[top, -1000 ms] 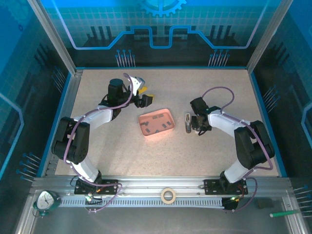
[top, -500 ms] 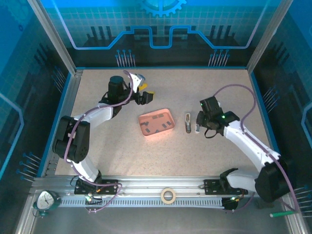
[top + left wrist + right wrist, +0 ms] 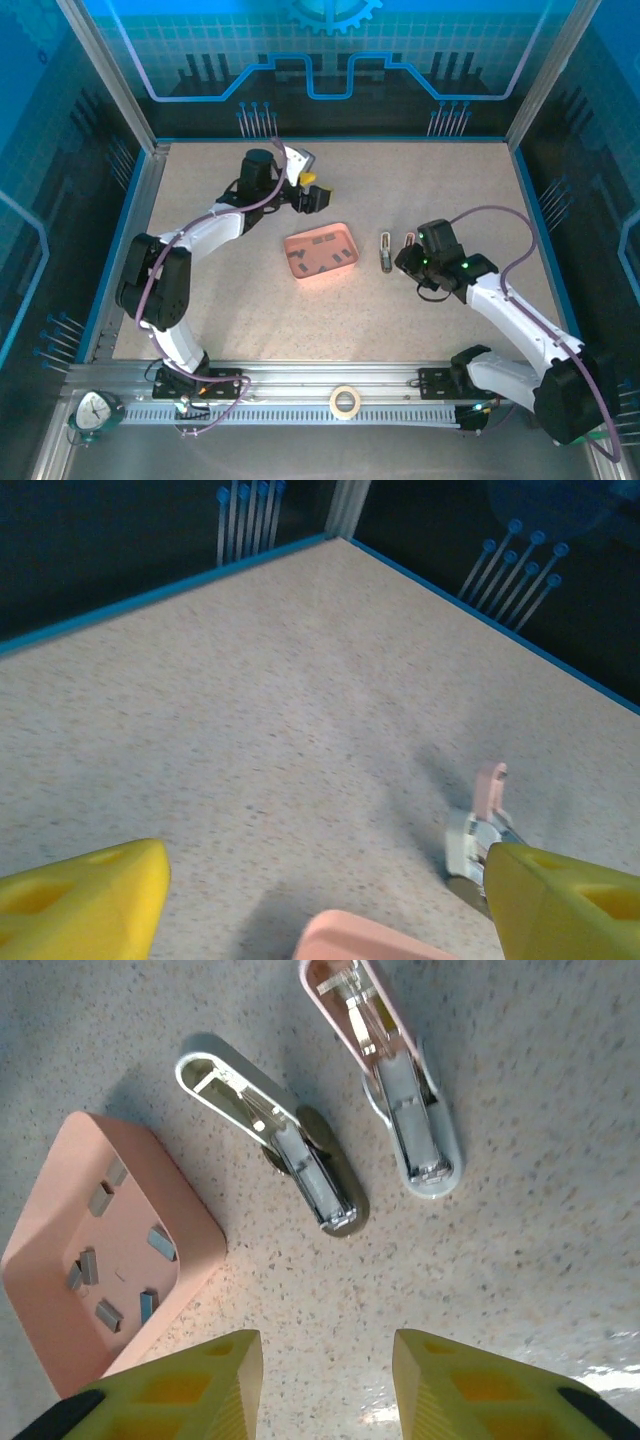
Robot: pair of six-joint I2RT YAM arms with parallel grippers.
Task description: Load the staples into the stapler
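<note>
Mostly tiny rect. metal staples point(image 3: 100, 1199), pink tray point(image 3: 192, 1225).

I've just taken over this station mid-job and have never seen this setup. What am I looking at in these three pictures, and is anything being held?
Two robot arms are bolted at the near edge of a table. The overhead picture looks down from behind them. The other two come from a camera on each wrist, so the yellow prongs at the bottom are that arm's own fingers: the left gripper and the right gripper. On the table lie a grey stapler and a pink stapler, both flipped open, beside a pink tray holding loose staples. Both grippers are open and hold nothing.
</note>
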